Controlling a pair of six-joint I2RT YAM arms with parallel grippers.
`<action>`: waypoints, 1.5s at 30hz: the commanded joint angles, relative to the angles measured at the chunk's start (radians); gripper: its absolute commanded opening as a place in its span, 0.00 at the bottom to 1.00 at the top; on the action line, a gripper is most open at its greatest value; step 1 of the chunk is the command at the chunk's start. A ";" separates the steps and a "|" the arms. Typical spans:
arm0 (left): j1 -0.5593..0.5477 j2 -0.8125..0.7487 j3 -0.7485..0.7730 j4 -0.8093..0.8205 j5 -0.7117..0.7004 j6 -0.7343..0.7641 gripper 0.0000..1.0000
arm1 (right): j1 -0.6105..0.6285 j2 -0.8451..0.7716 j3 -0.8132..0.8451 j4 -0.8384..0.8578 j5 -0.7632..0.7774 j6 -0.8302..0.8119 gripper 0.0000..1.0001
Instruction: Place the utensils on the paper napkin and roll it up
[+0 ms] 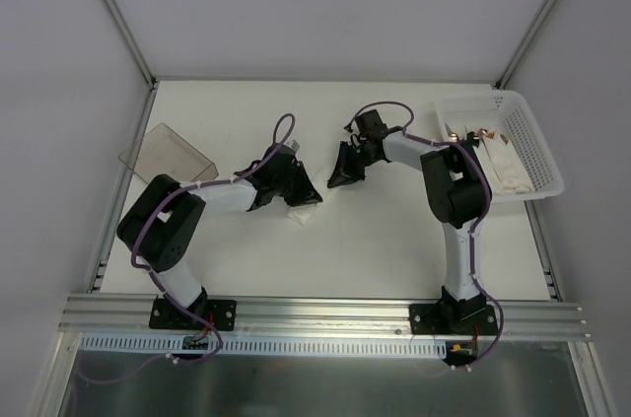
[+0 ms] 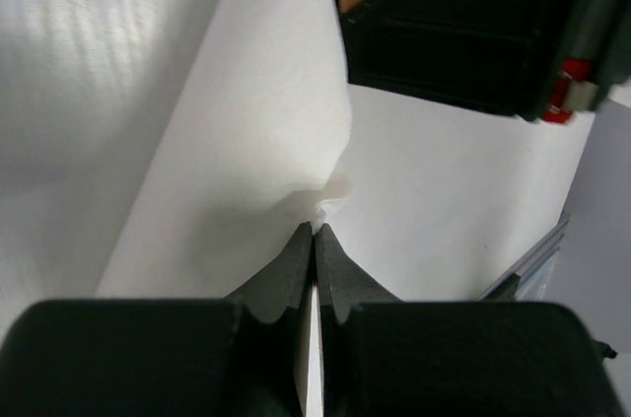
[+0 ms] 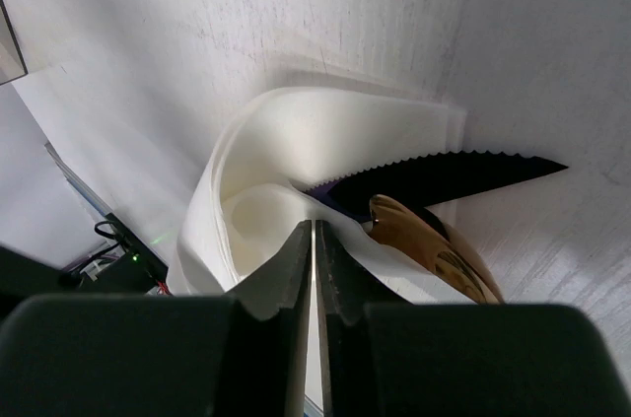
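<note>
Near the desk's left edge lies the smoky plastic container (image 1: 168,153), its contents unclear. Toward the middle, the left gripper (image 2: 315,232) is clamped on an edge of the paper napkin (image 2: 261,121), which the top view shows only as a white scrap under the arm. Just right of it the right gripper (image 3: 314,238) pinches a fold of the napkin, and only its wrist camera shows the utensils (image 3: 426,244), a serrated blade and a spoon bowl, poking out. In the far right corner the white perforated basket (image 1: 540,163) holds white folded sheets and brownish pieces too small to identify.
</note>
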 commanded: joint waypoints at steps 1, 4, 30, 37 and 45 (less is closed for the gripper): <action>-0.036 -0.078 -0.003 -0.008 -0.005 0.020 0.00 | 0.004 0.028 0.014 -0.064 0.103 -0.005 0.08; -0.053 -0.084 -0.005 -0.002 0.002 0.009 0.00 | 0.004 0.027 0.007 -0.066 0.113 0.000 0.08; -0.139 0.222 -0.147 0.311 0.058 -0.202 0.00 | 0.001 0.019 0.007 -0.089 0.132 -0.008 0.07; -0.133 0.333 -0.247 0.501 0.087 -0.333 0.00 | -0.007 0.008 0.014 -0.101 0.136 -0.031 0.08; -0.133 0.400 -0.278 0.547 0.087 -0.383 0.00 | -0.009 -0.013 0.043 -0.124 0.150 -0.083 0.09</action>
